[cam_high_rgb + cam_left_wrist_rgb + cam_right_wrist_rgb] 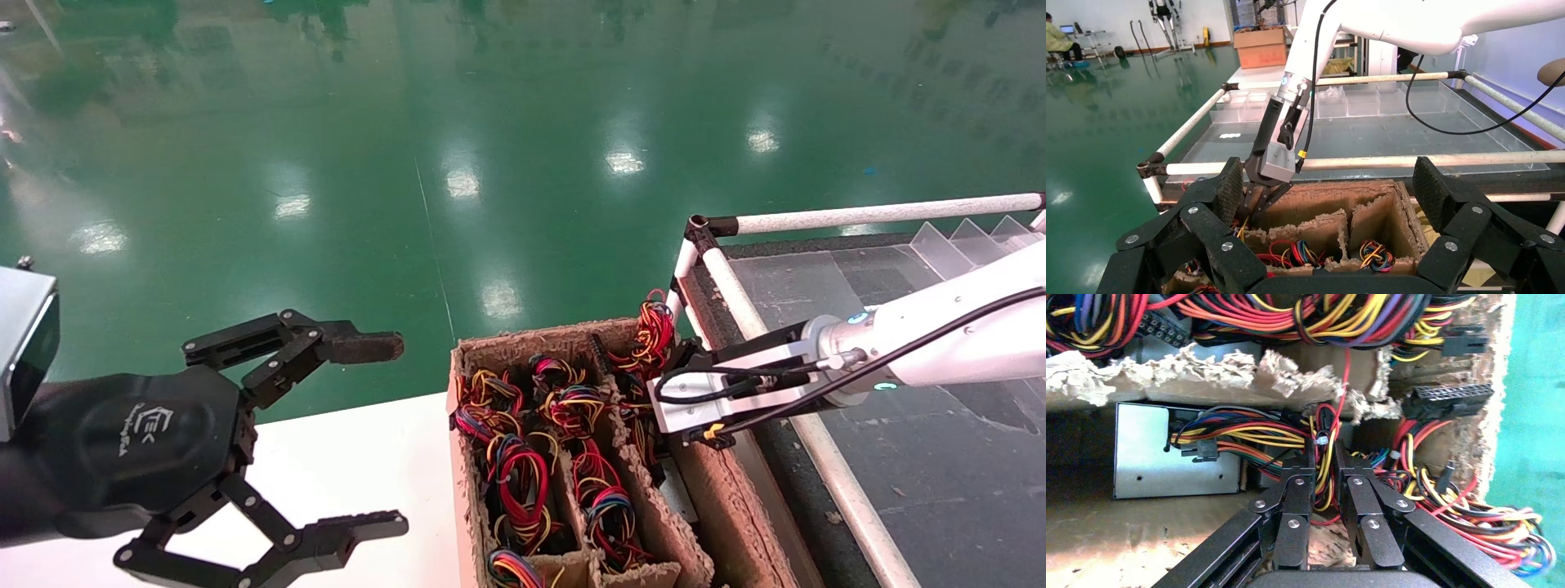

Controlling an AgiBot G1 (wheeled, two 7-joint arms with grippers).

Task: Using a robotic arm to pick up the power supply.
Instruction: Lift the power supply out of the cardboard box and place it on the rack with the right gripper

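Note:
The white robotic arm [964,335] reaches from the right into the far right compartment of a torn cardboard box [523,339]. Its gripper [1324,456] is deep inside, fingers [1300,478] nearly together on a tie-wrapped strand of yellow and red wires. Those wires run to the power supply [1150,462], a grey metal box lying on the compartment floor beside the fingers. In the left wrist view the same gripper [1251,205] dips behind the box's wall. My left gripper [400,435] hovers wide open, empty, left of the box.
The other compartments hold several bundles of coloured wires [523,478] with black connectors [1447,395]. A white-tube rack [866,216] over a dark mat with clear dividers [972,241] stands right of the box. The box sits on a white table [351,457]; green floor lies beyond.

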